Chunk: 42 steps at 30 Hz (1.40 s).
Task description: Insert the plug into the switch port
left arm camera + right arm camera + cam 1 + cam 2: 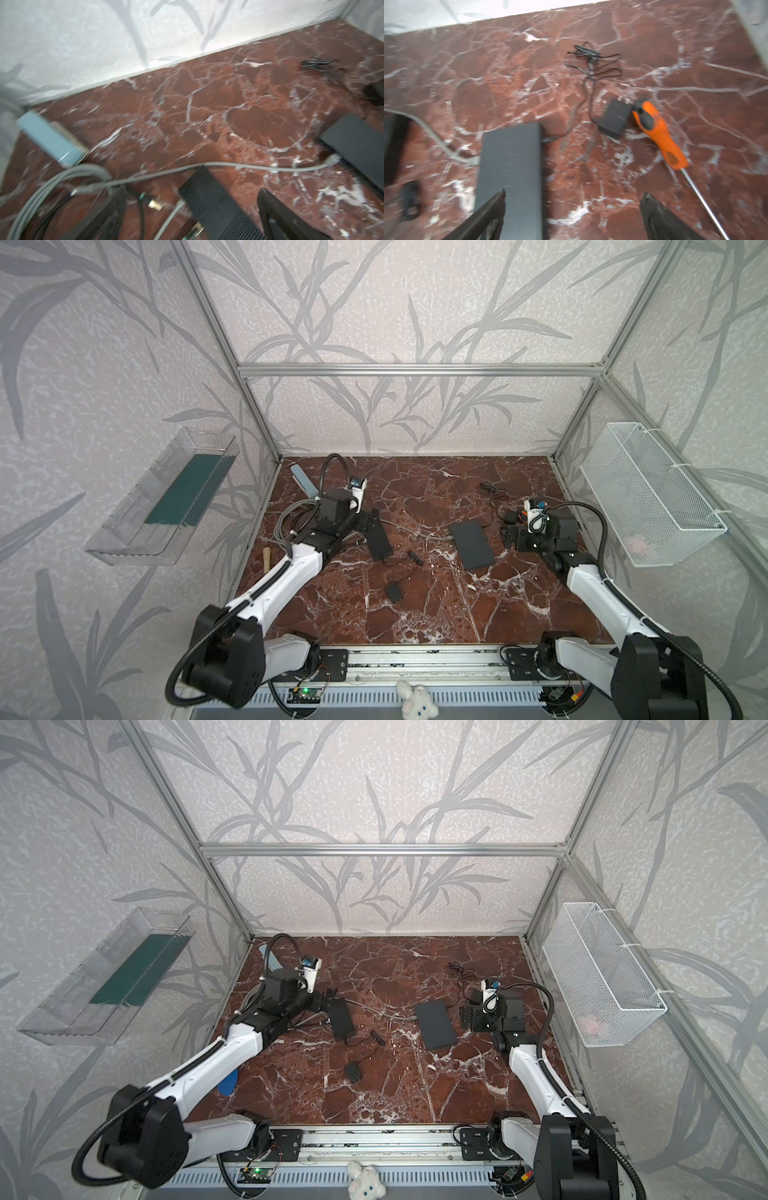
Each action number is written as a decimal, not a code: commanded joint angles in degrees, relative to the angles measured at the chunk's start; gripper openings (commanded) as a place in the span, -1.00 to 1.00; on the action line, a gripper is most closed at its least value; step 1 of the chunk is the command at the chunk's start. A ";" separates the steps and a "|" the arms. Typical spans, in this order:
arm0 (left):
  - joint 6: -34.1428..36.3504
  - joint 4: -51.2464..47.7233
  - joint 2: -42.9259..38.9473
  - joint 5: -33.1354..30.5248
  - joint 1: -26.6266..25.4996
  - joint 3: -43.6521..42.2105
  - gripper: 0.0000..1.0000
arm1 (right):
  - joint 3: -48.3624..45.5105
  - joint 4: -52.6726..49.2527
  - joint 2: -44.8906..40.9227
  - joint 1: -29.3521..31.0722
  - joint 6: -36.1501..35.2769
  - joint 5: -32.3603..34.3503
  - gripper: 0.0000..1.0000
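The switch (472, 544) is a flat dark grey box lying right of the table's middle, also in the right wrist view (510, 158). A grey cable (239, 165) runs across the marble to it. The plug (332, 159) at the cable's end rests against the switch's side face (353, 143); how deep it sits there I cannot tell. My left gripper (192, 188) hangs open above a ribbed black box, holding nothing. My right gripper (574, 192) stands open just right of the switch, one finger (496, 205) beside its right edge. Both grippers (368, 520) (505, 537) are low over the table.
The ribbed black box (378, 537) lies left of centre, with brass-tipped connectors (154, 204) and a grey cable coil (291, 518) beside it. An orange screwdriver (660, 133), a black adapter (614, 118) and its thin cord (591, 60) lie right of the switch. A light blue box (49, 139) sits far left.
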 commanded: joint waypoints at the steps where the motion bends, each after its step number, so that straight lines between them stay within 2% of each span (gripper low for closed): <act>1: 1.42 4.21 -5.81 -5.05 4.72 -8.97 0.98 | -5.76 17.02 -1.91 0.00 -0.62 8.30 0.98; 3: -0.18 5.92 -9.75 -3.07 9.71 -14.14 0.98 | -6.58 18.00 -0.41 0.05 -1.82 8.66 0.98; 7: -0.85 11.90 -12.91 -1.45 14.19 -20.33 0.99 | -6.98 21.88 5.24 0.11 -0.73 7.85 0.98; 11: -2.61 21.54 -4.87 -1.24 15.50 -21.04 0.94 | -5.99 26.05 9.68 0.65 -1.92 7.97 0.98; 15: -4.24 41.36 6.51 -3.29 15.63 -23.33 0.92 | -5.89 32.87 13.40 1.18 -3.60 7.81 0.98; 19: -1.63 44.86 13.71 -2.01 16.32 -20.23 0.90 | -6.19 43.97 20.75 1.15 -2.44 7.38 0.98; 21: -2.78 50.80 18.43 -1.91 17.58 -20.86 0.90 | -5.87 47.19 23.62 2.63 -5.92 3.72 0.98; 22: -2.85 55.07 21.15 -2.18 17.70 -21.47 0.90 | -5.39 46.44 24.89 3.81 -7.49 4.33 0.98; 23: -3.48 57.75 22.31 -1.94 18.38 -22.23 0.90 | -6.18 51.95 27.45 4.89 -7.80 6.12 0.98; 24: -3.86 52.17 20.49 -1.46 18.67 -21.02 0.90 | -7.15 55.19 28.57 4.97 -7.59 6.08 0.98; 25: -3.71 48.39 19.43 -1.29 18.66 -20.01 0.90 | -6.44 52.01 27.56 4.97 -7.69 6.15 0.98; 27: -4.31 52.33 20.72 -1.89 18.80 -20.76 0.91 | -4.47 44.63 25.24 4.96 -8.00 6.30 0.98; 28: -4.36 55.96 22.01 -2.08 18.90 -21.39 0.94 | -5.00 46.94 25.82 4.95 -7.76 6.11 0.98; 30: -5.21 49.76 20.56 -3.87 18.92 -19.80 0.99 | -6.03 50.44 26.98 4.97 -7.71 6.08 0.98; 32: -4.82 49.57 20.34 -3.74 18.89 -19.77 0.99 | -5.78 49.49 26.59 4.97 -7.87 5.96 0.98; 34: -4.12 55.68 22.08 -3.45 18.89 -21.25 0.99 | -5.06 46.72 25.76 4.97 -7.99 5.99 0.98; 36: -4.44 51.40 20.87 -3.33 18.81 -20.27 0.99 | -5.13 47.01 25.85 4.97 -8.07 5.92 0.98; 42: -3.56 55.45 21.76 -2.70 18.74 -21.46 0.99 | -4.92 46.49 25.87 5.04 -8.01 6.00 0.98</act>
